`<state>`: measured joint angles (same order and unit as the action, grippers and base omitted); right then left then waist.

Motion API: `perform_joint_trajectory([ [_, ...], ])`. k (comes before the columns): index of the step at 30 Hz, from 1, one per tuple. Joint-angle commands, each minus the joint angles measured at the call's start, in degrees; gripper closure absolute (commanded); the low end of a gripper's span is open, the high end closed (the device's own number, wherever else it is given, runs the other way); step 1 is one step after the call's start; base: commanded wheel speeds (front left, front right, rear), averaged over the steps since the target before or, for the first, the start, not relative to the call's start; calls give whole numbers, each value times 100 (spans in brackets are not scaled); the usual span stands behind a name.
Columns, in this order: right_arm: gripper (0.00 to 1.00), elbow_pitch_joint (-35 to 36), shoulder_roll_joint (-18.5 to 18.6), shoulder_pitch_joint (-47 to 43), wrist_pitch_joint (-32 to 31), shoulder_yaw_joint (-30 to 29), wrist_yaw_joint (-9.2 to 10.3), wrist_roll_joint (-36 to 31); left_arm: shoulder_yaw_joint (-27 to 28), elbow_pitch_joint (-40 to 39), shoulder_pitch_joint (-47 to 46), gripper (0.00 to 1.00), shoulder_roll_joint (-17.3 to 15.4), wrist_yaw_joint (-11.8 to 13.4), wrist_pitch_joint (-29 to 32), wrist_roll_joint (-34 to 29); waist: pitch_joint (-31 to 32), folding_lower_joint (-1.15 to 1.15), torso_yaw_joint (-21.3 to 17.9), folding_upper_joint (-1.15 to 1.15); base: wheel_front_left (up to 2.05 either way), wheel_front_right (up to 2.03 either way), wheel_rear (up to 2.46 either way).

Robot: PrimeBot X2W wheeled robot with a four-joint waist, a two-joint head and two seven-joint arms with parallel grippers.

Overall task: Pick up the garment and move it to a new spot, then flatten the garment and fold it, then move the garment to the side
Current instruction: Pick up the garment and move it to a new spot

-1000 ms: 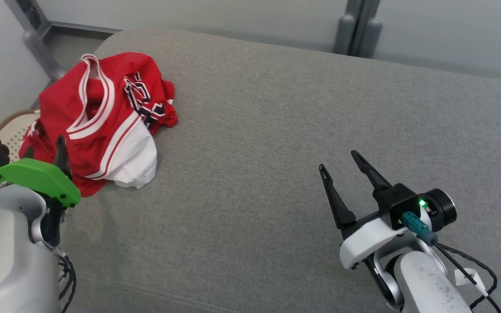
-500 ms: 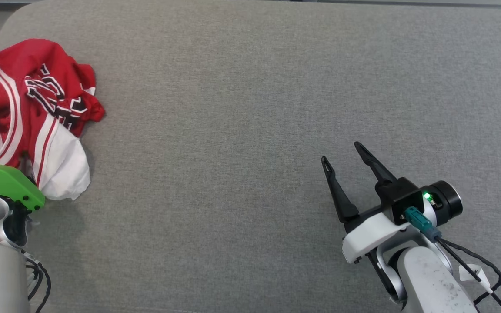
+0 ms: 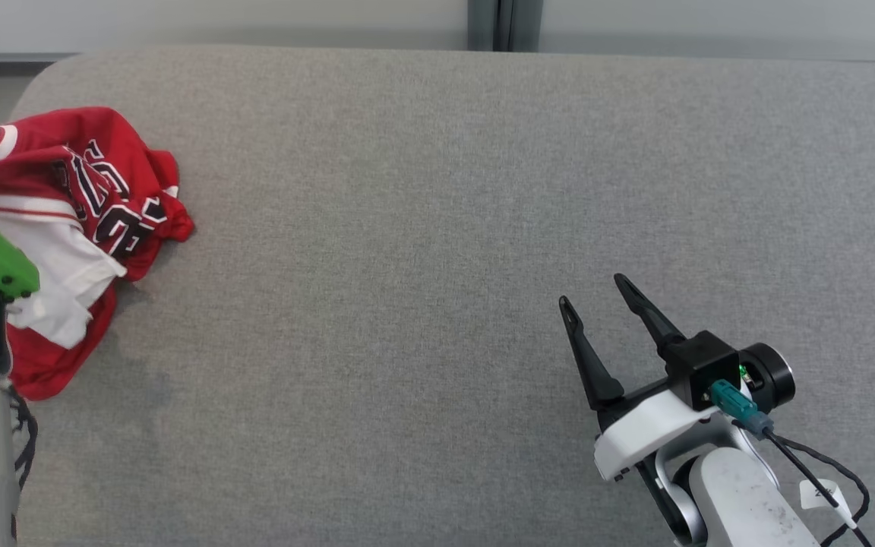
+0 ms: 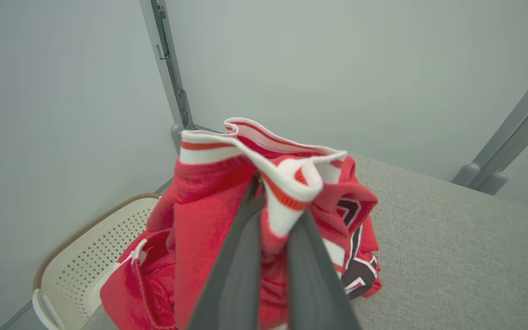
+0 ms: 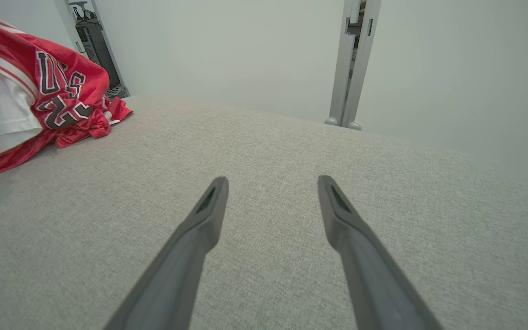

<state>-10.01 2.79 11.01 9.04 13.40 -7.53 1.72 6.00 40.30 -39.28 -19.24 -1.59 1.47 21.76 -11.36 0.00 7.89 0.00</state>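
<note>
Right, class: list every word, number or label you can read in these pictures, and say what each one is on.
"U" and "S", the letters between them lost in a fold: black with white edging, on the jersey.
"2", probably, just below those letters on the jersey: too crumpled to be sure.
White tag at the lower right of the head view: too small to read.
</note>
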Motion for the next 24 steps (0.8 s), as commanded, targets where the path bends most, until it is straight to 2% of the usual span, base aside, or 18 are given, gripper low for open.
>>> perform_joint_trajectory([
  [1,0,-62,18,-73,74,5,8,77,-65,-195,-154,100,-32,-44,-21,-47,451,0,59,0,0,0,0],
  [4,0,-202,17,-135,177,8,8,218,-245,-667,-397,100,28,-108,63,-114,700,0,-23,0,0,0,0],
  [11,0,-397,20,-150,314,16,8,384,-718,-1542,-1033,100,460,-254,430,-64,984,0,-456,0,0,0,0],
  [17,0,-471,18,-91,379,51,8,460,-1093,-2060,-1537,100,863,-221,625,-79,960,0,-1054,0,0,0,0],
  [24,0,-517,17,46,435,149,8,520,-1425,-2218,-1992,100,1309,-211,626,30,742,0,-1829,0,0,0,0],
])
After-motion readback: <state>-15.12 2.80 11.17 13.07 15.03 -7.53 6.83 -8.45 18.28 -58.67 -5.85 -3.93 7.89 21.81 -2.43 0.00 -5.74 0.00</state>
